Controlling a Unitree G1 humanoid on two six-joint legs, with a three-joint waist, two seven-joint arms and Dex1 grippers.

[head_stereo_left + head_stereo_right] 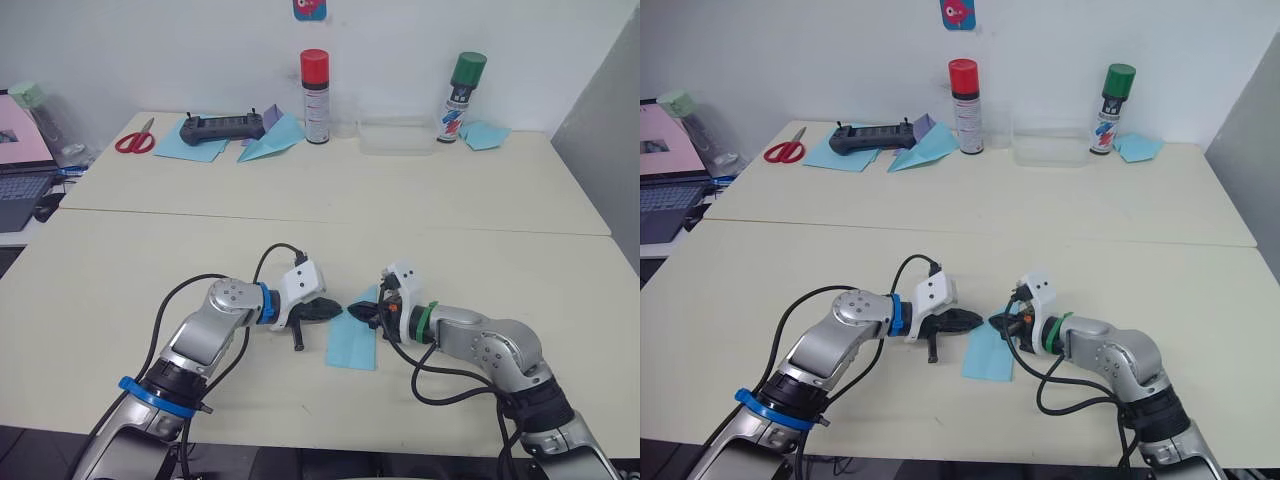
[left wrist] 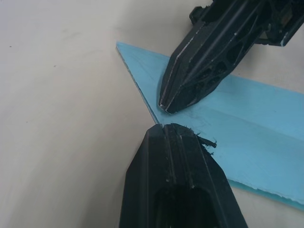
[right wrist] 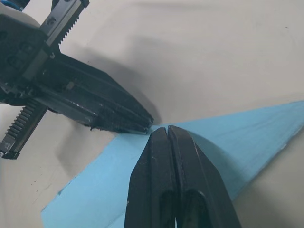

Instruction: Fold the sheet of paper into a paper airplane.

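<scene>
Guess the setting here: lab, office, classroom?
Probably a lab or office workroom: plain pale tables against a white wall, a laptop at the left edge, and spray cans, scissors and a handheld controller along the back.

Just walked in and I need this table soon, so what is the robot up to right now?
It is working on a sheet of paper, light blue, lying flat near the front edge of the table. Both grippers meet tip to tip at the sheet's far end: the left gripper is shut with its tip at the paper's edge, and the right gripper, also shut, presses down on the paper. The sheet shows creases but is not yet a plane.
</scene>
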